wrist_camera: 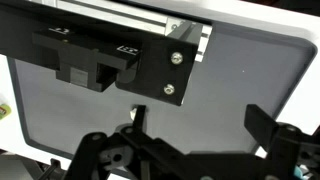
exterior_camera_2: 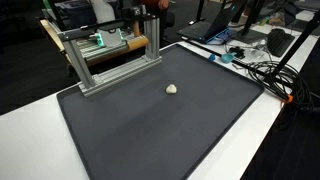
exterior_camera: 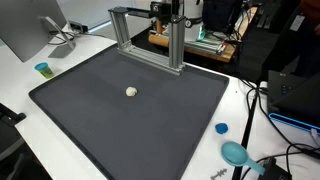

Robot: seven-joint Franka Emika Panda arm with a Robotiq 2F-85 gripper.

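A small white lump (exterior_camera: pixel 131 91) (exterior_camera_2: pixel 172 88) lies alone on the dark grey mat (exterior_camera: pixel 120 125) (exterior_camera_2: pixel 150 130), a little behind its middle. An aluminium frame (exterior_camera: pixel 150 45) (exterior_camera_2: pixel 110 55) stands on the mat's back edge. My gripper (wrist_camera: pixel 200 115) hangs close to that frame and is open, with nothing between its black fingers (wrist_camera: pixel 268 122). In the wrist view the frame's black bracket (wrist_camera: pixel 160 70) fills the top. A white speck (wrist_camera: pixel 134 110) shows beside the left finger; I cannot tell if it is the lump. In the exterior views the arm's end (exterior_camera: pixel 165 8) is out of sight.
A yellow-green cup (exterior_camera: pixel 42 69) stands off the mat's corner near a monitor (exterior_camera: pixel 30 30). A blue lid (exterior_camera: pixel 221 128) and a teal round tool (exterior_camera: pixel 235 153) lie on the white table. Cables (exterior_camera_2: pixel 262 70) and a laptop (exterior_camera_2: pixel 215 35) crowd one side.
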